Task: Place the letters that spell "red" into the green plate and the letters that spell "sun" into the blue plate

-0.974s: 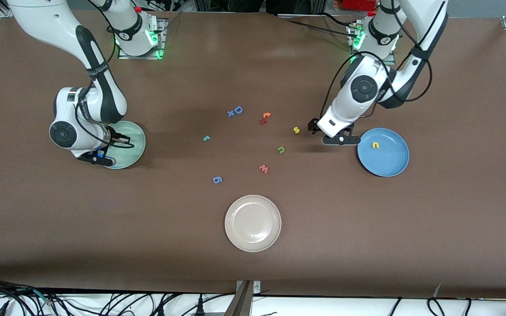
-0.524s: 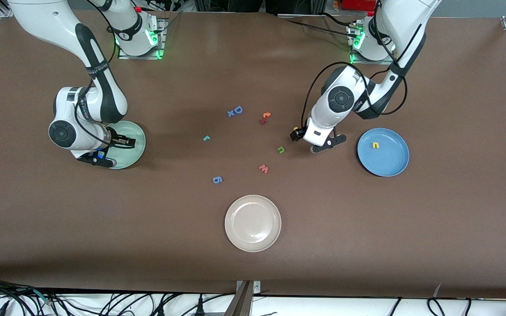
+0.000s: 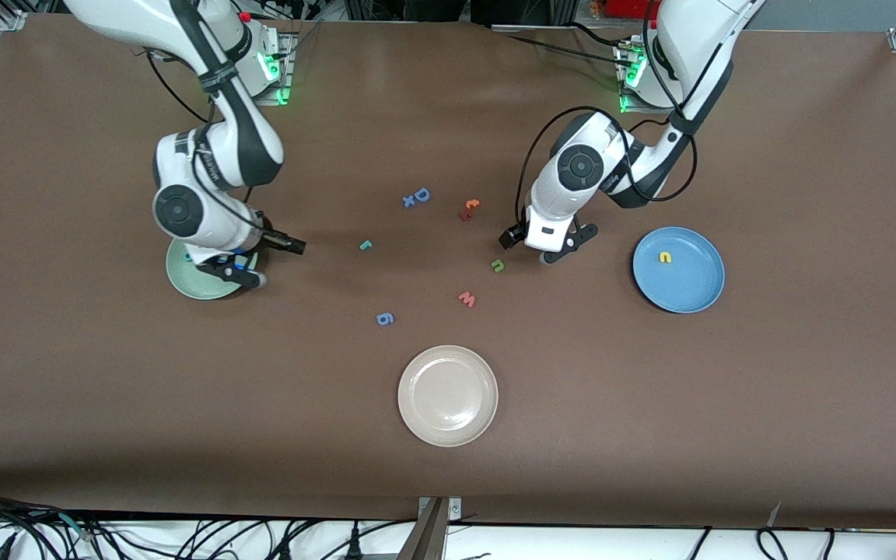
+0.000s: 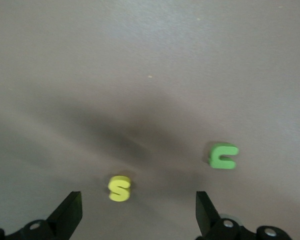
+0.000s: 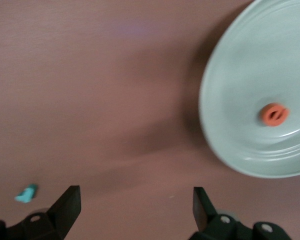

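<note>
Tiny orange "e" (image 5: pixel 274 114) lies flat in the mint-green plate (image 5: pixel 230 90), yellow "u" (image 3: pixel 665 257) in the blue plate (image 3: pixel 689 292), both claws spread empty.

The left gripper (image 4: pixel 135 212), fingers spread wide, has open tabletop around the "s" (image 4: pixel 119 188), with only the "n" (image 4: pixel 223 156) near, well apart from it. The right gripper (image 5: pixel 132 210), also spread and empty, has bare table (image 5: pixel 90 75) ahead, the "r" (image 5: pixel 27 193) beside one finger and the green plate (image 5: pixel 230 65) at the edge
</note>
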